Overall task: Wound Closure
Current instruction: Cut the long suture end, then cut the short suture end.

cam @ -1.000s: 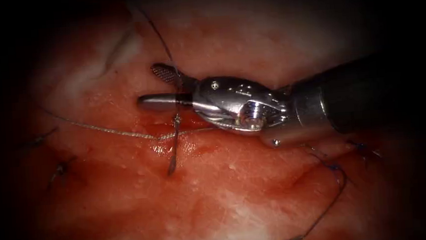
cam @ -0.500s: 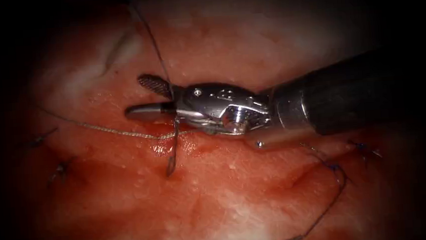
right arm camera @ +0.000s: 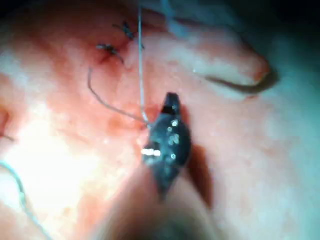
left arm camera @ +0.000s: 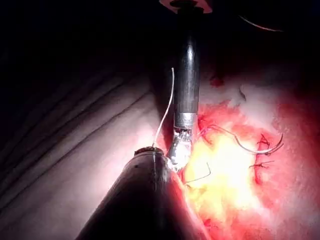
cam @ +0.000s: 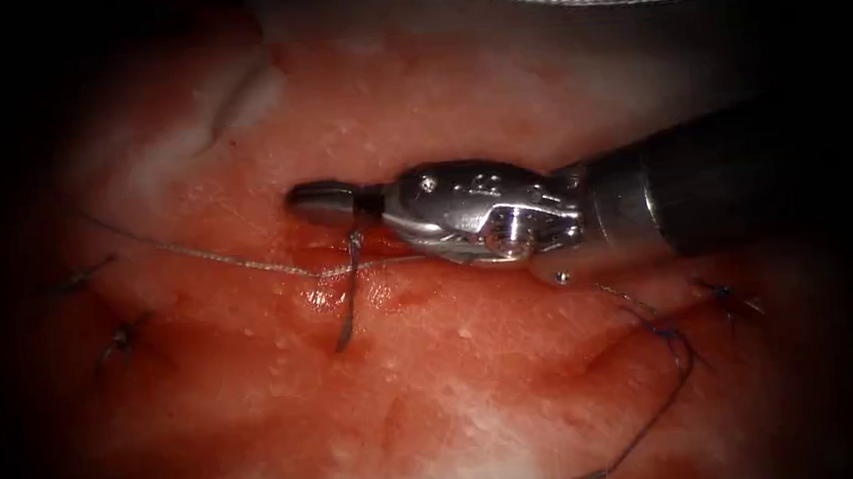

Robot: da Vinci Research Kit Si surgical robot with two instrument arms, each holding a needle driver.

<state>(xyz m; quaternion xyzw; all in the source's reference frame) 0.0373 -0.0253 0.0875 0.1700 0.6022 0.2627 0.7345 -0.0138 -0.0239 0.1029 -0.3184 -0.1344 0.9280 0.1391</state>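
My right hand, jaws now closed where they gaped 1 second ago, holds nothing I can see; cut thread end stands just below its tip, so I keep clear of the tissue.

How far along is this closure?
Done: tied stitches sit on the tissue. In hand: the right end effector, open around an upward strand a second ago, is now shut, holding nothing; that strand is gone. Left: the thread on the tissue still trails long.

Obscured items: closure site
Right tool: whether its closed jaws grip thread, cannot tell. Thread passes under that tool, end hidden. Loose thread below the tool: cut off by frame edge.
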